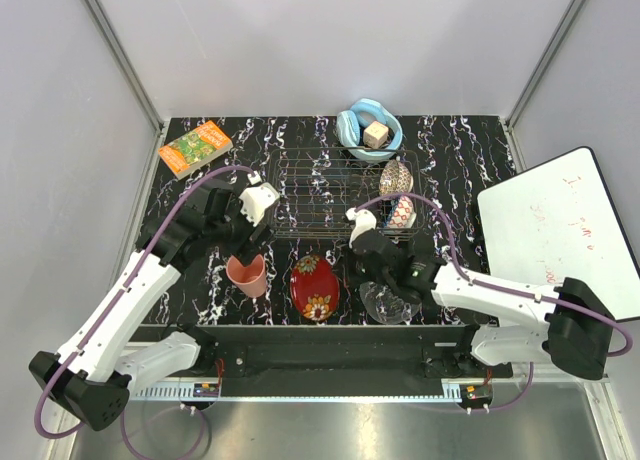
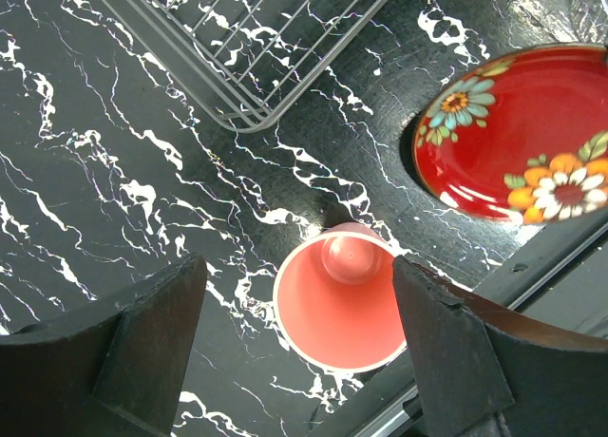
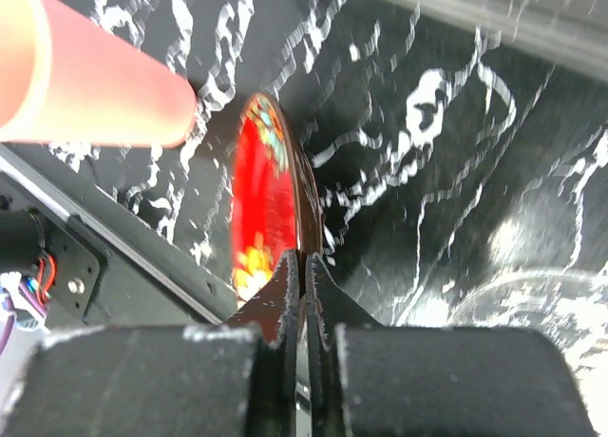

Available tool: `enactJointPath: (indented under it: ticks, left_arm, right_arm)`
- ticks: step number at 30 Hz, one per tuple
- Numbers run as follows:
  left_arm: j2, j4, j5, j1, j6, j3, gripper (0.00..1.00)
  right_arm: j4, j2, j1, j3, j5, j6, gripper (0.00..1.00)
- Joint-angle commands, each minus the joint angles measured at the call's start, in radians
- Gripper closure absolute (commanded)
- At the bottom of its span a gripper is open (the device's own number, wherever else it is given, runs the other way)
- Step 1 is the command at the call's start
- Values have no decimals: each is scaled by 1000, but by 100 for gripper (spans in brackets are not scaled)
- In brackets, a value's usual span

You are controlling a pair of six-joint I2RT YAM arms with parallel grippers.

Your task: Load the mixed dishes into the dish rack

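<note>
- Left wrist view is looking down into the pink plastic cup (image 2: 337,309), which is standing upright by the near edge of the table (image 1: 470,150). Its mouth is pointing up and its long axis is running vertically. It is showing a plain salmon-pink inside, a thin rim and a small round base.
- Either side of it in that view, the left gripper (image 2: 299,266) is holding its 2 fingers spread wide and gripping nothing. They are above the cup, not down around it.
- Just right of the cup, the red floral plate (image 1: 314,287) is held at a tilt by the right gripper. It is glossy red, with orange, white and teal flowers. In the top view its oval outline is running near to far.
- Low over the table, the right gripper (image 3: 304,261) is pressing its fingers together on the plate's rim.
- Right of the plate, the clear glass bowl (image 1: 388,302) is sitting partly under the right arm (image 1: 500,292).
- Farther back, the dish rack (image 1: 320,195) is lying mid-table, its long axis running left to right, all thin silver wire.
- At its right end, the small red-and-white patterned bowl (image 1: 396,177) is standing on edge.
- Beyond that, a light-blue bowl (image 1: 352,128) is holding a tan cube (image 1: 376,134).
- At the far left, an orange-green book (image 1: 195,147) is lying flat.
</note>
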Motion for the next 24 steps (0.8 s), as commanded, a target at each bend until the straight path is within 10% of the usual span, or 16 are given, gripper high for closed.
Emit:
enactJointPath:
  ticks: [1,24]
  left_arm:
    - [-21,34,-23,2,-1,15,17]
    - [-42,54,-20,3,-12,-19,17]
  right_arm:
    - [8,-45,11,125,52,-87,100]
    - [-121,24,0,305,98,-210,100]
